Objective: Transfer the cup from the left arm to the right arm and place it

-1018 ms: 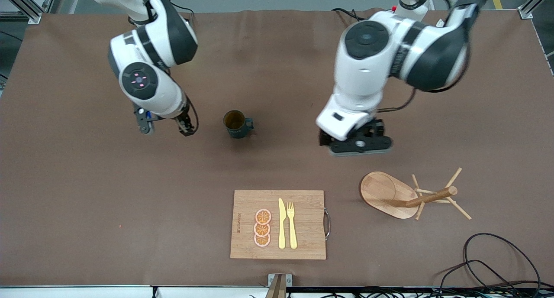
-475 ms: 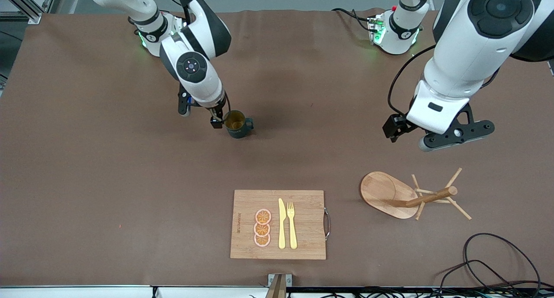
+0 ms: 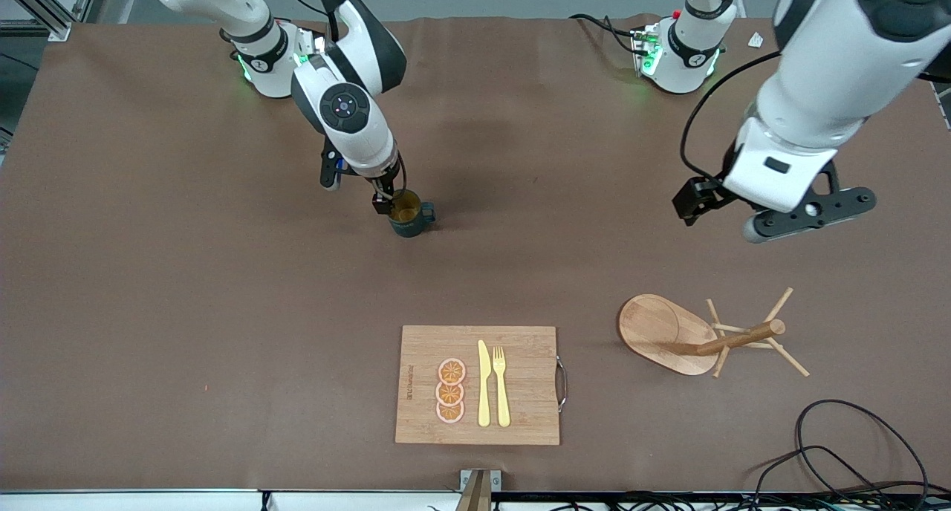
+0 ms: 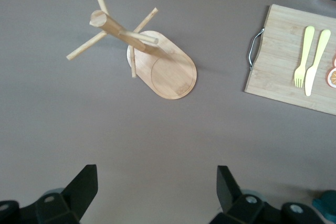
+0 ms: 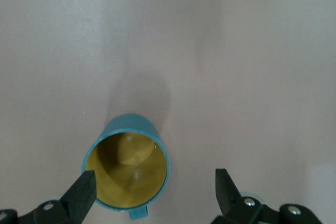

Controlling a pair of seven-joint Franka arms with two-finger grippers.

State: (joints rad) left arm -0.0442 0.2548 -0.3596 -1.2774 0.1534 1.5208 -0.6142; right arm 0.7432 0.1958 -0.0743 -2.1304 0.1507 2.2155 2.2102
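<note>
the cup (image 3: 407, 215) stands on the table, right gripper (image 5: 152, 190) spread just above it, left gripper (image 4: 156, 186) spread, waiting; placing remains.

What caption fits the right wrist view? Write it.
Open right gripper poised at the upright teal cup, one finger beside its rim.

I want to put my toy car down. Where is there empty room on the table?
Bare table lies toward the right arm's end, beside the board, and between the cup and the board. It is crowded around the rack and cables, and by the right gripper at the cup.
</note>
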